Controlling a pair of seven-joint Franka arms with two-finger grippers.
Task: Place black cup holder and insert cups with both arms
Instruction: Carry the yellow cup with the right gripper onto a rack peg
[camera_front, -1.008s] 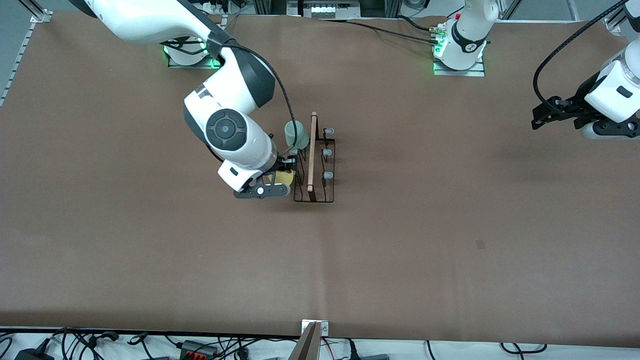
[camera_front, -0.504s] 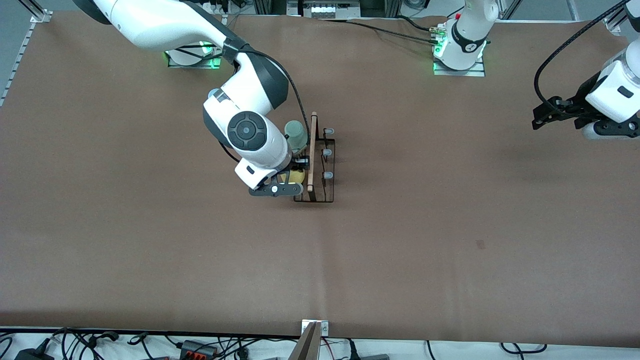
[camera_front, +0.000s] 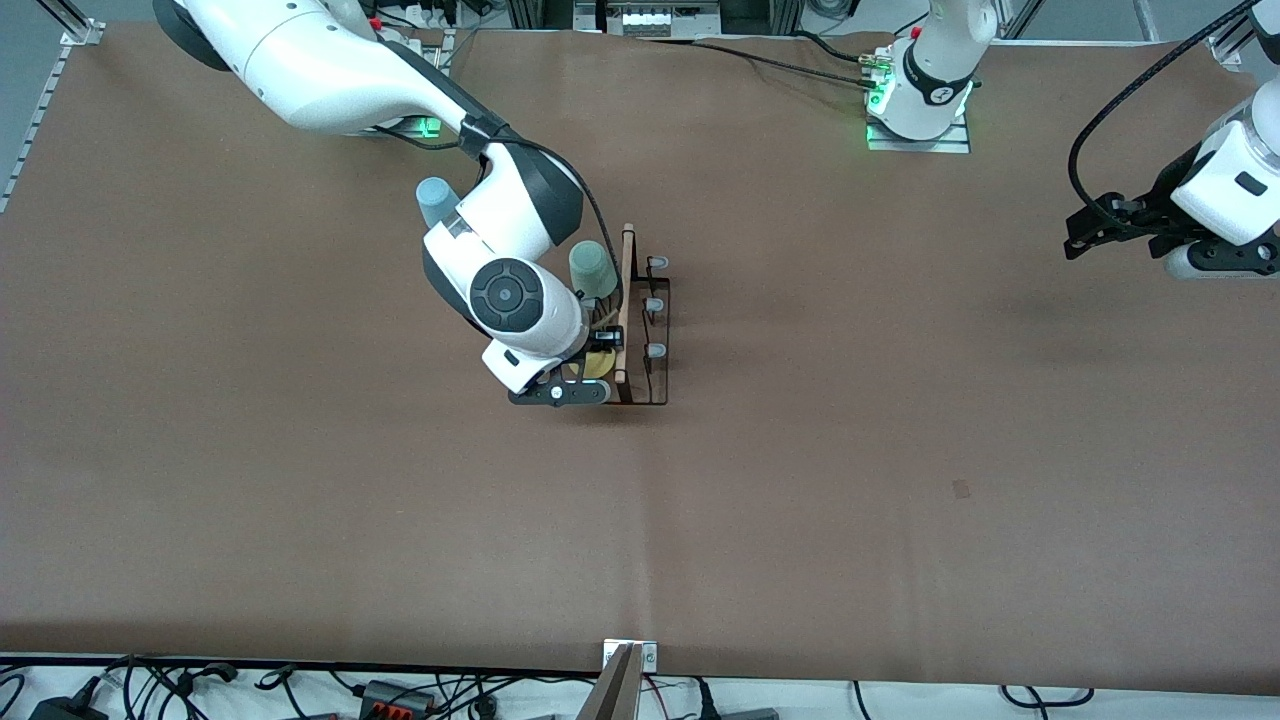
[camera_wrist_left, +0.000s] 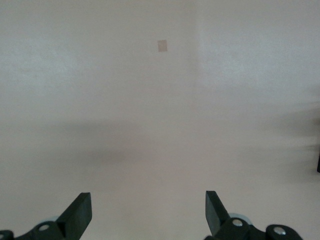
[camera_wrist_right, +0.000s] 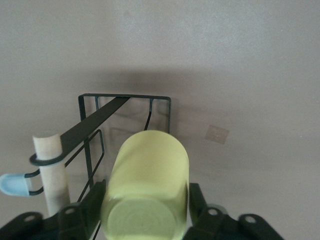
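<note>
The black cup holder stands mid-table with its pale wooden rod on top. A mint green cup sits upside down on one prong. My right gripper is opening around the yellow cup, which is on its side over the holder's end nearer the camera. In the right wrist view the yellow cup fills the space between the fingers, above the holder's wire base. A light blue cup stands on the table toward the right arm's end. My left gripper waits, open, at the left arm's end.
Three bare prongs with grey-blue tips line the holder's side toward the left arm's end. One such tip shows beside the rod in the right wrist view. The left wrist view shows bare brown table under the open gripper.
My right arm has carried the yellow cup sideways onto the holder and a little nearer the camera. The light blue cup has come into view from under the arm. The left arm has not moved.
</note>
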